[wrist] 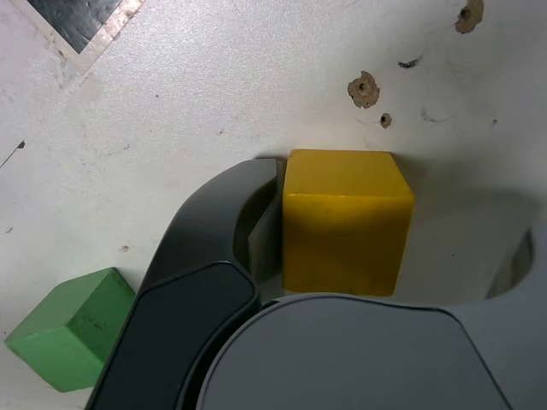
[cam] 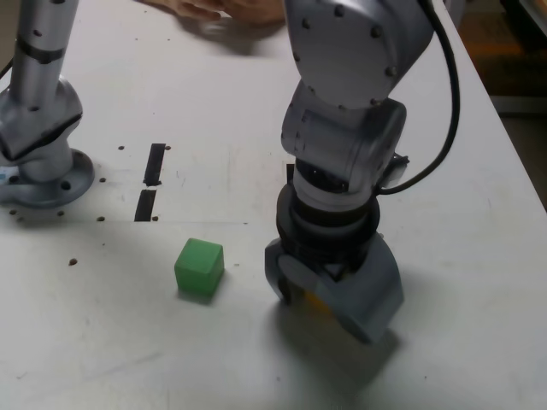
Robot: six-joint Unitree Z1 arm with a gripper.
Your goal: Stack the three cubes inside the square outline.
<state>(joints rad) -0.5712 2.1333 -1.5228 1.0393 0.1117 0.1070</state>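
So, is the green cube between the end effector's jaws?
No, the green cube lies outside the end effector; the yellow cube is the one between its jaws.

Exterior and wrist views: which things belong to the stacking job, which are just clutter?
Job:
- yellow cube, between the open gripper jaws
- green cube

Clutter:
- two black tape strips
- second arm's base
- a person's hand
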